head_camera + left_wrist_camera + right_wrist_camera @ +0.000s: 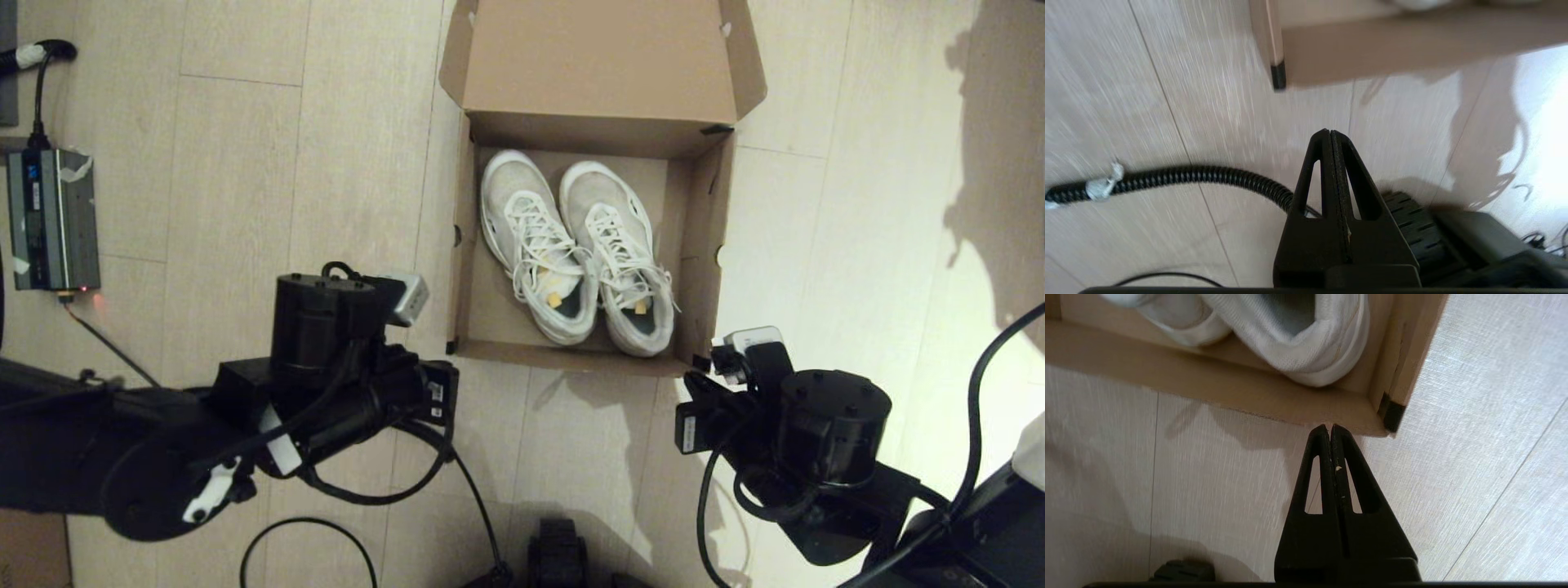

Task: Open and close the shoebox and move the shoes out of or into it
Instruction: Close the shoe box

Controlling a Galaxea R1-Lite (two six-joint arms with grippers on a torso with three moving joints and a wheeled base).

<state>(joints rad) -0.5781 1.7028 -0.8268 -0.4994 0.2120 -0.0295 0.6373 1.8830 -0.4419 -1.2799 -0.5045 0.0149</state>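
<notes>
The brown shoebox [464,245] stands open on the floor, its lid [600,57] folded back on the far side. Both white sneakers lie side by side inside, toes pointing away: one [531,237] on the left, the other [620,261] on the right. My left gripper [1330,131] is shut and empty, low over the floor just short of the box's taped near-left corner [1278,77]. My right gripper [1329,426] is also shut and empty, its tips just before the near wall [1249,396] beside the taped near-right corner [1392,414]. A sneaker heel [1310,359] shows behind that wall.
A grey power unit [53,216] with cables lies on the floor at far left. A black corrugated hose [1167,175] runs across the floor near my left gripper. My base [559,555] is at the bottom centre. Pale wood flooring surrounds the box.
</notes>
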